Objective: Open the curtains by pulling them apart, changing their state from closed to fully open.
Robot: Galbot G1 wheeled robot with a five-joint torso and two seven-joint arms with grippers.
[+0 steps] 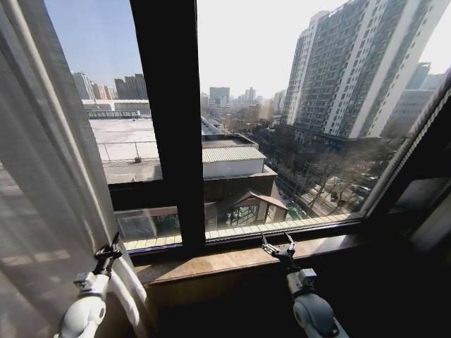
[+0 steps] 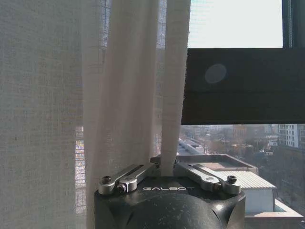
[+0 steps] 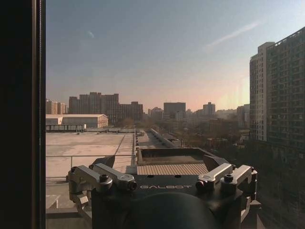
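Sheer white pleated curtain panel (image 1: 42, 183) bunched at window's left edge; left gripper (image 1: 111, 249) low beside it, fingers pinched on a fabric fold (image 2: 169, 95). Right gripper (image 1: 280, 246) over the brown wooden sill (image 1: 211, 262), fingers spread, holding nothing, dark window frame bar (image 1: 169, 120) between them

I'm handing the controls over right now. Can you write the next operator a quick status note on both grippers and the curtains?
Left gripper: shut on the inner edge of the left curtain, low down by the sill.
Right gripper: open, holding nothing, hovering over the sill in front of the bare glass.
Done: the left curtain is bunched at the left side of the window; the central frame bar and right pane are uncovered.
Left: a right-hand panel cannot be made out, so check it before calling the job finished, then release the left curtain.
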